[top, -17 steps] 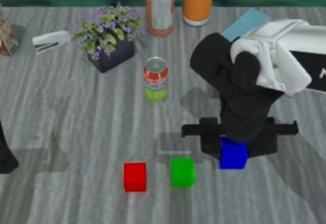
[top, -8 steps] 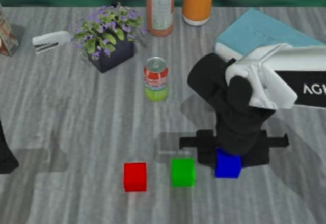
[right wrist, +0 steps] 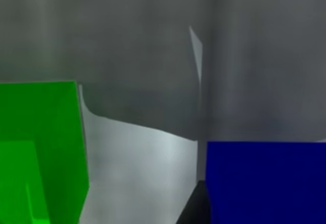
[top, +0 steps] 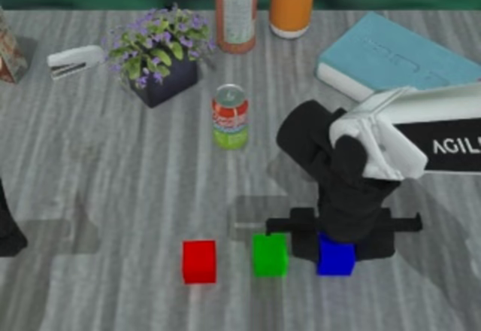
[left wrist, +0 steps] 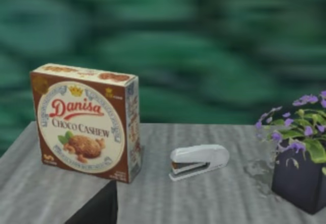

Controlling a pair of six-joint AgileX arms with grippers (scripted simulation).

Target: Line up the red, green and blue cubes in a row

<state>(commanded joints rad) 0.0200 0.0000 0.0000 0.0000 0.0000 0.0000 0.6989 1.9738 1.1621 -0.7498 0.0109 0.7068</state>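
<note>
The red cube and the green cube sit near the table's front edge, a gap between them. The blue cube is just right of the green one, level with it, and my right gripper is shut on it from above. I cannot tell whether the blue cube touches the table. The right wrist view shows the green cube and the blue cube side by side with a strip of table between. My left gripper is parked at the table's left edge.
A striped soda can stands behind the cubes. Further back are a potted plant, a stapler, two bottles and a blue book. A cookie box stands at the far left.
My right gripper has moved down and slightly left with the blue cube, bringing it level with the green cube. The left arm has not moved.
</note>
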